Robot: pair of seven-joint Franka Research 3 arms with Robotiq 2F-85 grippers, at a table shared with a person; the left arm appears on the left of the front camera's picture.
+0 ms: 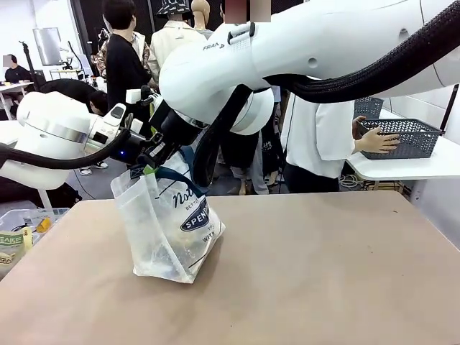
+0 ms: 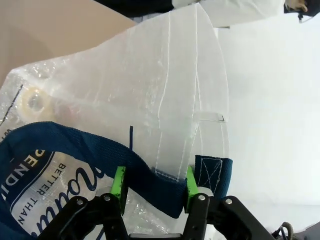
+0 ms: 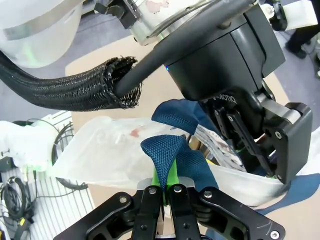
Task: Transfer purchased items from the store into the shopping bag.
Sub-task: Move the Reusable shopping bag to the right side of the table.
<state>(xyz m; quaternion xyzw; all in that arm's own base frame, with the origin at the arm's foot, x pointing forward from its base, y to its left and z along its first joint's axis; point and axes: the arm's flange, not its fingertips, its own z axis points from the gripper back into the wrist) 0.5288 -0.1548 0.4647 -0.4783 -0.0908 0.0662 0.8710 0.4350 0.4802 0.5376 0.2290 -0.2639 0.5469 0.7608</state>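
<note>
a: where's the bag (image 1: 172,230)?

b: on the table (image 1: 323,280), toward its left edge, nearer the front than the far side. both grippers meet at its top.

a: what has the left gripper (image 2: 154,189) got?

b: its green pads (image 2: 119,181) are clamped on a navy strap (image 2: 165,187) and the clear wall at the bag's rim.

a: and the right gripper (image 3: 165,186)?

b: pinched tight on a folded loop of the other strap (image 3: 167,150) (jaws almost touching).

a: any print?

b: white on a dark round logo (image 1: 195,214): "spen", "bette" above, "wit" below, and script starting "no". the left wrist view gives "pendi" and "better tha". the left gripper's body reads "robotiq" in part.

a: the sticks?

b: can't make any out through the cloudy plastic.
</note>
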